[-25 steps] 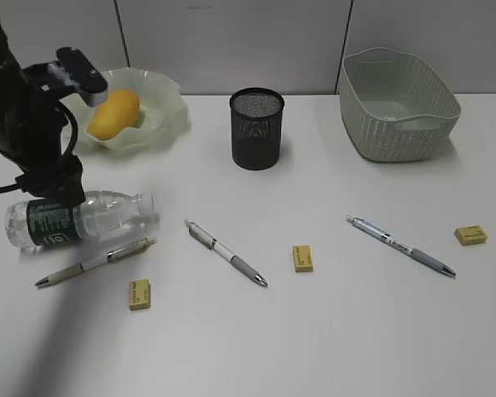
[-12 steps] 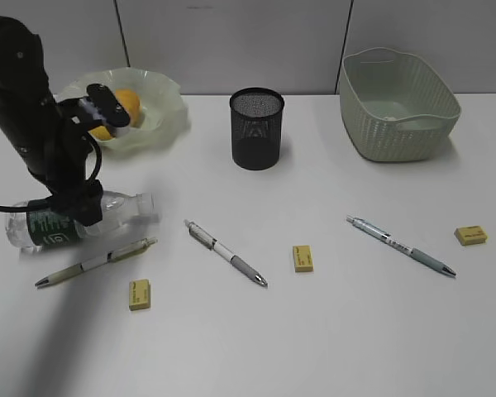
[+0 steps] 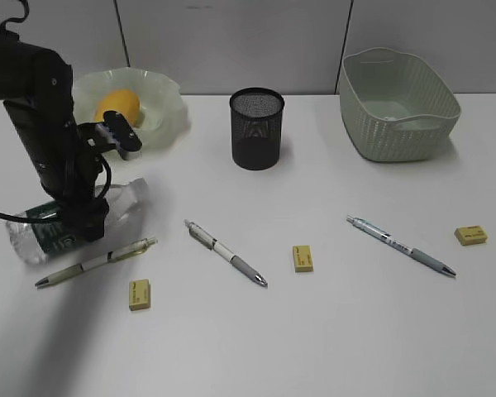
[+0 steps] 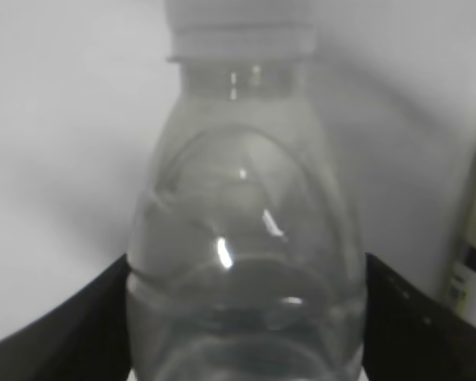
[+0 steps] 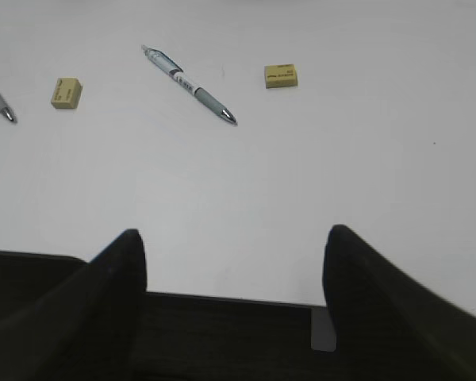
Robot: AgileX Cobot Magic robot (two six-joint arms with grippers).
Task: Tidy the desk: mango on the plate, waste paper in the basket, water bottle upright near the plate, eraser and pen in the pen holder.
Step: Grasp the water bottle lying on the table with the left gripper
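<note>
near: three yellow erasers (image 3: 302,258) and three pens (image 3: 226,252) lie loose on the desk (image 3: 331,331) | right gripper (image 5: 234,262) spread, empty | mid-left: left gripper (image 4: 246,317) jaws wide, straddling the lying water bottle (image 4: 242,238) | far: pen holder (image 3: 256,128); mango (image 3: 117,107) in plate (image 3: 161,103); basket (image 3: 399,103)

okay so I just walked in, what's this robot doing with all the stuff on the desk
It is tidying a white desk. The left gripper is down over the clear plastic water bottle with the dark green label, which lies on its side; its fingers straddle the bottle, jaws wide. The yellow-orange mango already sits in the wavy pale green plate. Three pens and three yellow erasers lie loose, and the black mesh pen holder looks empty. The right gripper hangs open, holding nothing.
</note>
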